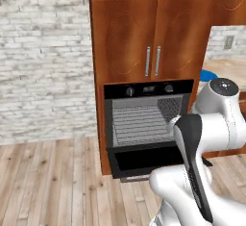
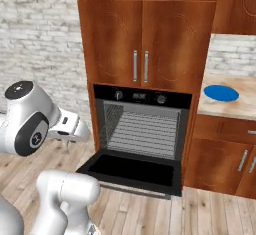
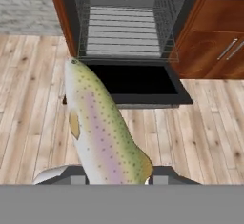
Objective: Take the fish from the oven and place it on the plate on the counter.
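My gripper is shut on the fish, a spotted olive and silver fish with a pink stripe that sticks out ahead of the fingers, head pointing toward the oven. The fish hangs over the wooden floor, in front of and left of the open oven door. In the right base view my hand sits left of the oven, whose wire racks are bare. The blue plate lies on the counter to the right of the oven. The left base view has the plate behind my arm.
The oven door lies flat and low, jutting out over the floor. Tall wooden cabinets rise above the oven, and lower cabinets with handles stand under the counter. A brick wall runs to the left. Open floor lies left of the door.
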You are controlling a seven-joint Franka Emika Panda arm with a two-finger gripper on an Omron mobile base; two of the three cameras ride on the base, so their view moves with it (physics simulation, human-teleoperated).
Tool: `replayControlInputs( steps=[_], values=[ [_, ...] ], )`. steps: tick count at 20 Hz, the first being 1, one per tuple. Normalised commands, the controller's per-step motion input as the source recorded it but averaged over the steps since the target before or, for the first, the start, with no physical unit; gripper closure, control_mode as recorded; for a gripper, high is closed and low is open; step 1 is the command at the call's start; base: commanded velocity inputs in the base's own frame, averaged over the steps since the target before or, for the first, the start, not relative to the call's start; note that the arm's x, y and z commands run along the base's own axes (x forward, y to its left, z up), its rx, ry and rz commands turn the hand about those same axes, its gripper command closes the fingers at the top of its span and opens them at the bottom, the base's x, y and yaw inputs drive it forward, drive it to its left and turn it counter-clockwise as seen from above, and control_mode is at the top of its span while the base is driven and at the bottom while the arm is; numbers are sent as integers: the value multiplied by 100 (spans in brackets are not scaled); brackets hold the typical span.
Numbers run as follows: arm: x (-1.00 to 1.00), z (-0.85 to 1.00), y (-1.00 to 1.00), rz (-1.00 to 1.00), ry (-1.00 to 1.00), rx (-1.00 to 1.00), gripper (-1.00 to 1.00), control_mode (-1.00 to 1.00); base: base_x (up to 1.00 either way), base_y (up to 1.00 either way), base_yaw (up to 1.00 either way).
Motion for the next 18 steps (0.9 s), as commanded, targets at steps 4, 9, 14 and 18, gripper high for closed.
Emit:
replayControlInputs(
  steps=[4, 9, 14, 18],
  values=[
    [0, 0, 0, 0, 0, 0, 100, 100, 24, -100, 9],
    [0, 0, 0, 0, 0, 0, 100, 100, 30, -100, 11],
    [0, 0, 0, 0, 0, 0, 100, 100, 51, -100, 18],
    [0, 0, 0, 0, 0, 0, 100, 100, 81, -100, 26]
  ],
)
